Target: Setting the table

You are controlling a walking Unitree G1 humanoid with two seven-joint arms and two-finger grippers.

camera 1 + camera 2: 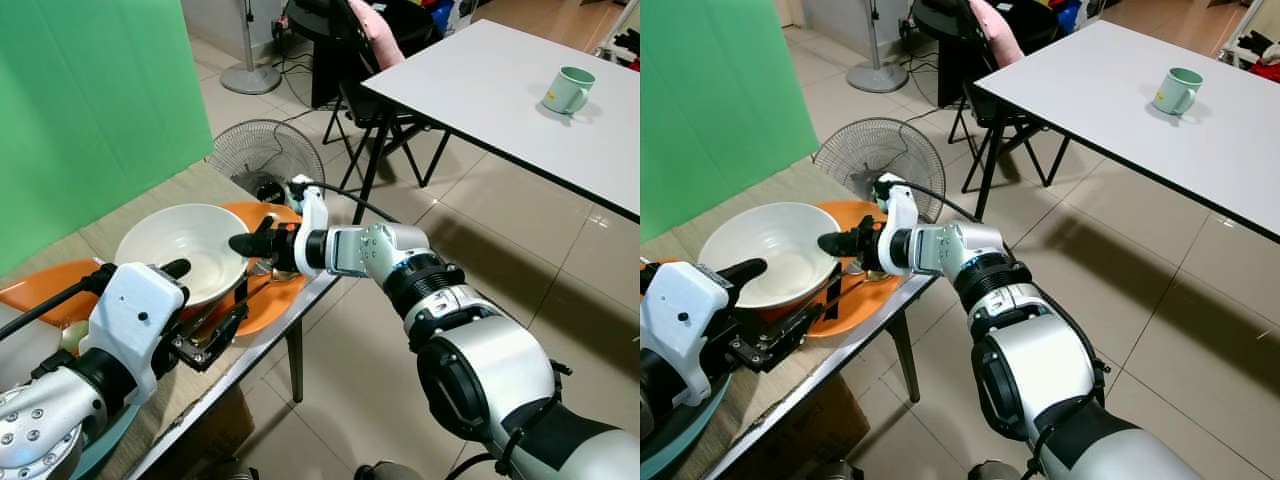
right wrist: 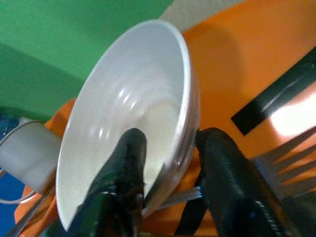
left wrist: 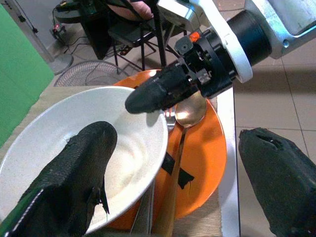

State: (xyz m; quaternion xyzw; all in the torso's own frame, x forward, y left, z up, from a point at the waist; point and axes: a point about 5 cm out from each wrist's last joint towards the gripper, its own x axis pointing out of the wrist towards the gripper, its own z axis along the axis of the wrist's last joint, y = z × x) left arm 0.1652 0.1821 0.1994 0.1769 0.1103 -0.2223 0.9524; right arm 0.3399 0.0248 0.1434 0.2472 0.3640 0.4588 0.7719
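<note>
White bowl (image 1: 180, 250) sits on an orange plate (image 1: 280, 300) at the edge of a low table (image 1: 200, 190) covered with a tan mat, green screen (image 1: 90, 110) behind it. Right gripper (image 2: 170, 163) reaches in from the robot's right and straddles the bowl rim: 1 black finger inside the bowl, 1 outside against the wall, rim between them, so it is pinching the bowl edge on the side nearest the table edge. Left gripper (image 3: 173, 182) hovers on the near side of the bowl, fingers spread wide; 1 finger (image 3: 74, 177) is over the bowl's inside, the other is out past the plate over the floor, not touching the bowl as far as I can tell. Gold spoon (image 3: 185, 118) lies on the plate just beside the bowl, its bowl end under the right gripper. Fork (image 2: 286, 163) tines lie on the plate next to the outer right finger. Black tape strips (image 3: 177, 173) are on the plate. A second orange plate (image 1: 40, 285) sits further left on the table, partly behind the left arm. A white cup (image 2: 27, 158) stands beyond the bowl in the right wrist view. Desk fan (image 1: 265, 155) stands on the tiled floor just behind the low table. White table (image 1: 500, 90) is well apart to the right, a green mug (image 1: 568, 90) on it. Black chair (image 1: 370, 60) with pink cloth stands beside that table.
</note>
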